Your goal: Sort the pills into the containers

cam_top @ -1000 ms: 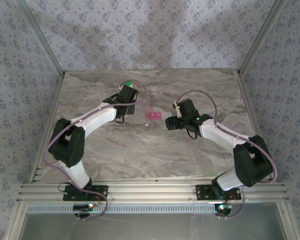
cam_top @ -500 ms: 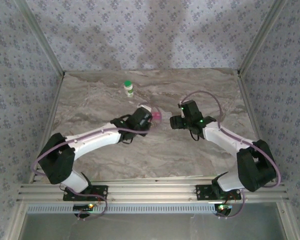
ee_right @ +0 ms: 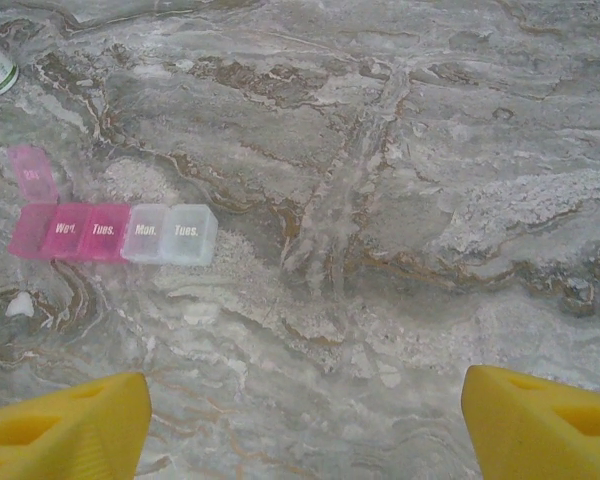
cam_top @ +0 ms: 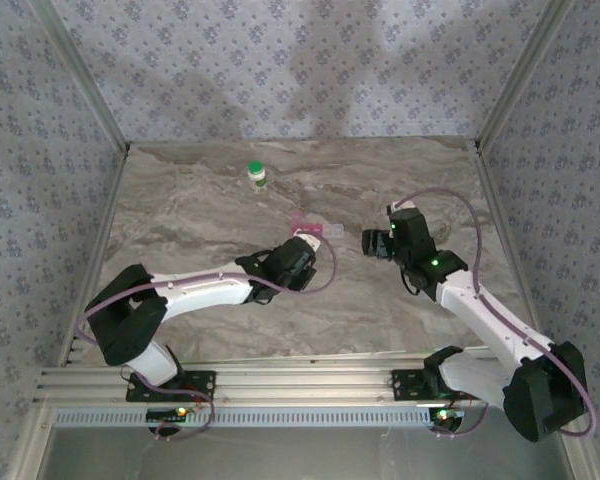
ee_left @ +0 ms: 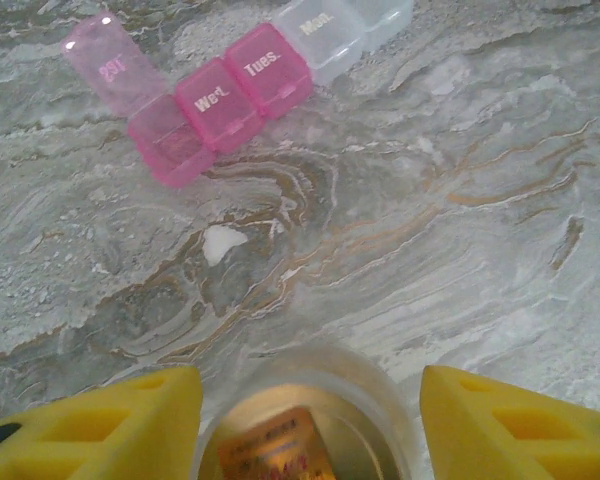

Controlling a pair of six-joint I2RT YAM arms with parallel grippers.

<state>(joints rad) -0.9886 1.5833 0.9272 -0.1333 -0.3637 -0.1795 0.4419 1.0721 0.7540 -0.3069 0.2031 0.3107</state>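
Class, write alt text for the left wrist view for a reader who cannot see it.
A clear amber vial sits mouth-up between the left pincer's yellow fingers over a marble table. Beyond it lies a pink-and-clear pill case, its end lid open.

Table – marble-look, veined grey-brown, matt, slightly grainy. Pill case – translucent plastic, pink and clear, smooth, faint gloss. Vial – clear amber-tinted plastic, glossy rim. Bottle – white plastic, green cap. Right gripper fingers – yellow, matt. Frame rails – ribbed bare metal.
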